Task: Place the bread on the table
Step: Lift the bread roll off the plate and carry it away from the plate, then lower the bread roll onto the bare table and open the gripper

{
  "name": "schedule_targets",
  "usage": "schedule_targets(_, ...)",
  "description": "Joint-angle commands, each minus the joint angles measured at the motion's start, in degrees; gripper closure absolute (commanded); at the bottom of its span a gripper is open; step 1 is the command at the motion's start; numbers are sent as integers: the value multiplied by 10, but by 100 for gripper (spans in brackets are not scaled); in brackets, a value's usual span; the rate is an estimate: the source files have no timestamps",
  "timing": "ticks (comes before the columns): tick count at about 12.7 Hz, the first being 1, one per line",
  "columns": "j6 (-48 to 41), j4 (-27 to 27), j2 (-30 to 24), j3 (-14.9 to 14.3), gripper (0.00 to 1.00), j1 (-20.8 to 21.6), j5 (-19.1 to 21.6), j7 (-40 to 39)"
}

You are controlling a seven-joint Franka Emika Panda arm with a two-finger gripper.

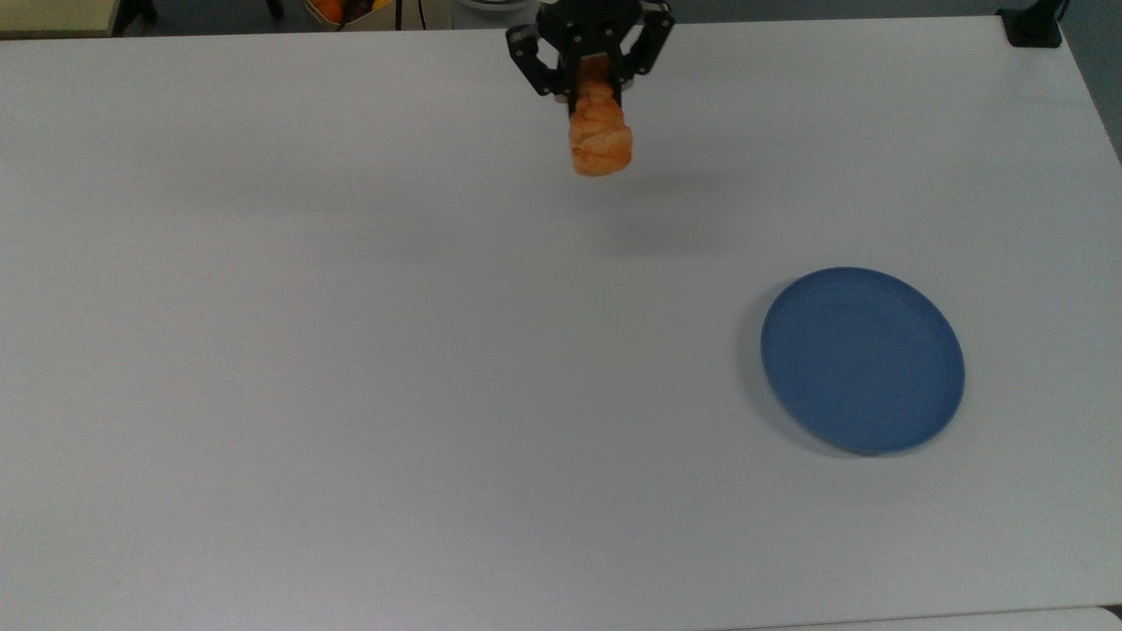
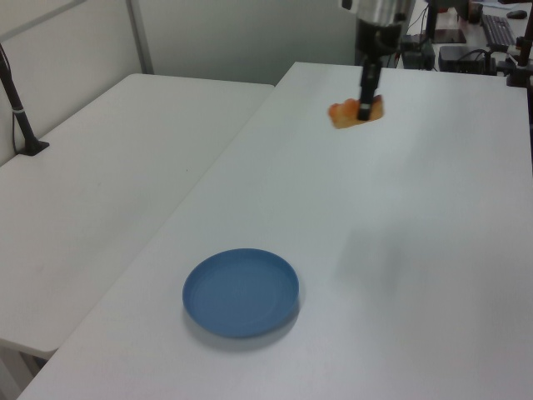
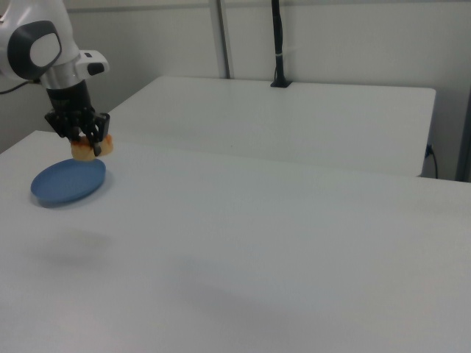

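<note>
Tool (image 1: pixel 594 81) clamped on bread (image 1: pixel 600 138)

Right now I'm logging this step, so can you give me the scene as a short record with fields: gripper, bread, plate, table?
gripper: shut on the bread, near the far edge of the table in the top view
bread: held off the surface, hanging below the fingers, its shadow on the table beneath
plate: blue, round, nothing on it, toward the top view's right
table: white, bare around the plate
bread versus plate: well apart, the bread toward the top view's upper left of the plate
task state: bread not yet set down
</note>
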Motion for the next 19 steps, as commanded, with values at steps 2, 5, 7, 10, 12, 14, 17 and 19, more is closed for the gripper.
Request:
schedule_targets(2,-94,-59,-37,0,62,-46,12,-155)
schedule_targets(5,-92,-101,-35,0,62,-70,11,-186)
schedule_targets(7,-80,-134,-32,0,61,-70,3,-198)
schedule_targets(10,-33,-177,-30,-1,61,-77,3,-190)
schedule_targets(12,46,-231,-29,-1,61,-78,3,-175)
schedule_targets(14,118,-271,-25,-1,61,-76,3,-139)
schedule_targets(17,194,-325,-25,-1,61,-74,3,-115)
schedule_targets(19,237,-342,-24,0,61,-77,3,-85)
